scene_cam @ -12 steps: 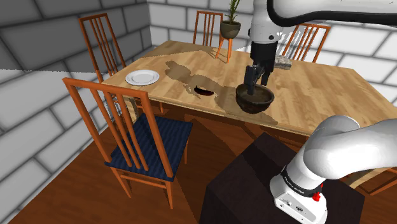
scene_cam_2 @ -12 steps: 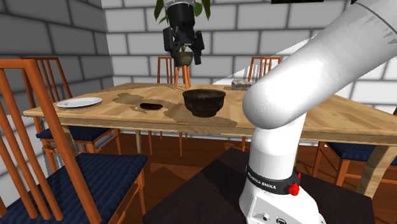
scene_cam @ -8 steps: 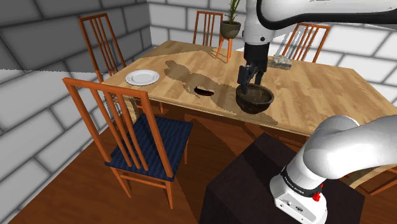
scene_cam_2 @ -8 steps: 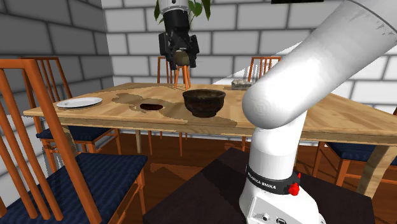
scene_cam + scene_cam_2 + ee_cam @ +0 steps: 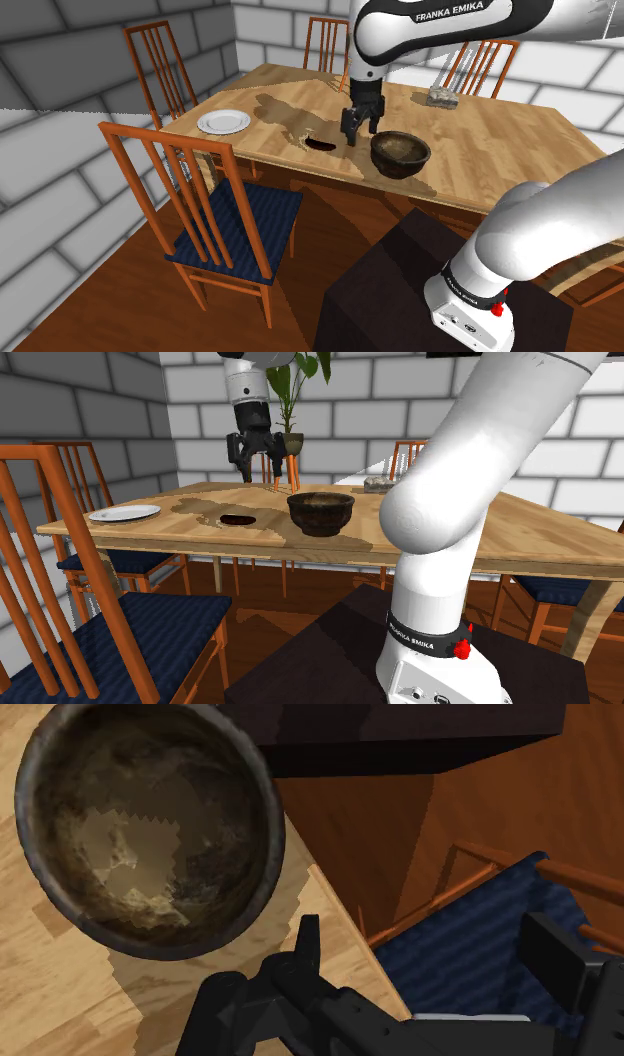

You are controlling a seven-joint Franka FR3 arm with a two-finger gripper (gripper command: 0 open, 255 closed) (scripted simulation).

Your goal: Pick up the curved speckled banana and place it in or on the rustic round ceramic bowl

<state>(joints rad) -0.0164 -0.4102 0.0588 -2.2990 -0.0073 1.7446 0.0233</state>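
Shoulder view: gripper [image 5: 362, 122] hangs over the table [image 5: 500, 130], between the dark banana [image 5: 322, 143] and the bowl [image 5: 400, 153].

Second exterior view: banana [image 5: 237, 518] lies flat, left of the bowl [image 5: 321, 512], gripper [image 5: 250, 456] well above it.

Wrist view: fingers [image 5: 305, 939] spread wide, nothing held, bowl [image 5: 150, 824] beside them.

I'd centre over the banana, drop straight, then pinch across its narrow width.

You have a table [image 5: 500, 130] of pale, grained wood. The bowl [image 5: 398, 166] looks like rough, mottled brown ceramic with a dull glaze. The chair [image 5: 165, 139] is smooth reddish wood, its seat cushion [image 5: 235, 225] ribbed blue cloth. The plate [image 5: 223, 122] is smooth white; the tool [image 5: 359, 134] matt black.
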